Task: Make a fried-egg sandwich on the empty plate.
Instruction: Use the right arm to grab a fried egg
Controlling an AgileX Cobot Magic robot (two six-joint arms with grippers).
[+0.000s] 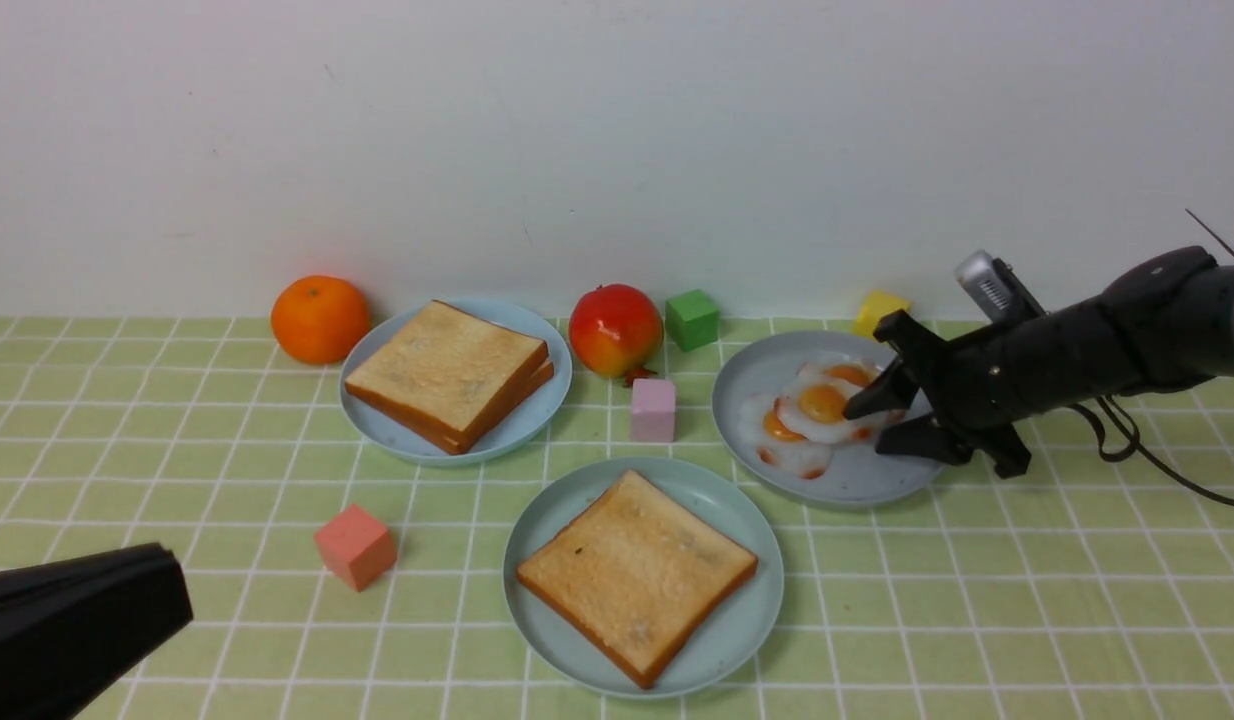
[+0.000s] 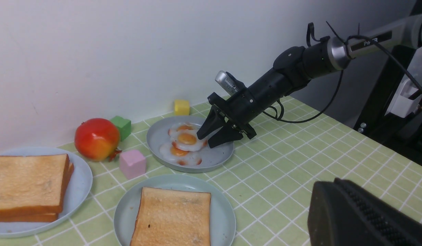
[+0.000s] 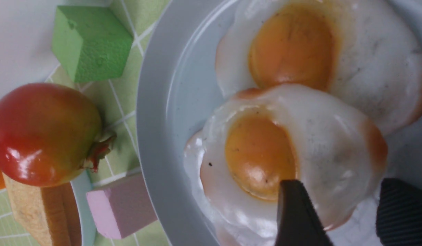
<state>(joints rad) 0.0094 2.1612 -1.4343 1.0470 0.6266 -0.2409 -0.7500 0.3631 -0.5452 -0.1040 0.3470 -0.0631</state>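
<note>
The mint-green plate at the front middle holds a single toast slice; both also show in the left wrist view, plate and toast. No assembled sandwich is in view. Several fried eggs lie overlapping on the grey-lavender plate at the right. My right gripper is open low over the top egg. In the right wrist view the gripper has one finger over the egg by its yolk and the other past its rim. My left gripper looks shut and empty at the front left.
A sky-blue plate at the back left holds two stacked toast slices. An orange, a red fruit, a green cube and a yellow cube stand along the wall. A pink cube sits between the plates, and a salmon cube left of the front plate.
</note>
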